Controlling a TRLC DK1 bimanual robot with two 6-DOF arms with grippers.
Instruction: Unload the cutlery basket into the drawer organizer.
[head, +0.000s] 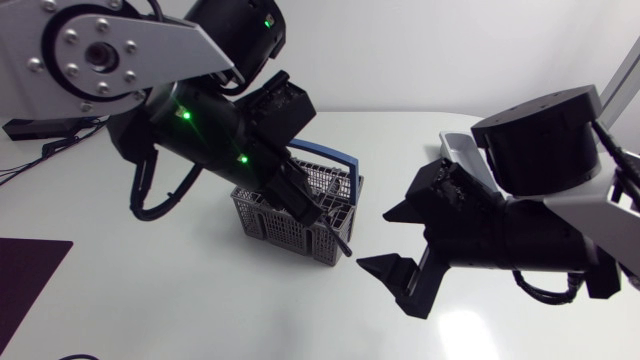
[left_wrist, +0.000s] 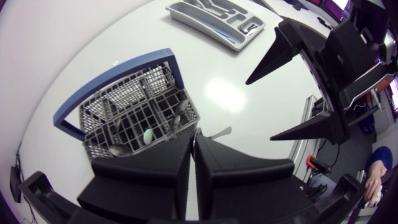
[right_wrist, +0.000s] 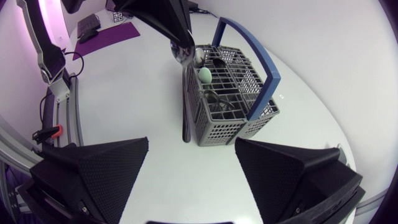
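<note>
The grey cutlery basket (head: 290, 215) with a blue handle (right_wrist: 249, 53) stands mid-table and holds several pieces, among them a pale green one (right_wrist: 205, 75). My left gripper (head: 325, 218) hangs over the basket's near corner, shut on a spoon (right_wrist: 183, 55). Its silver head sits at the fingertips and its dark handle (right_wrist: 185, 118) hangs down beside the basket wall. My right gripper (head: 375, 238) stands open just right of the basket with nothing between its fingers (right_wrist: 99, 174). The grey drawer organizer (left_wrist: 214, 22) lies farther off, beyond the basket in the left wrist view.
A dark purple mat (head: 30, 270) lies at the table's left edge. Cables (head: 40, 150) trail at the far left. Bare white table (head: 200, 310) shows in front of the basket and between it and the organizer.
</note>
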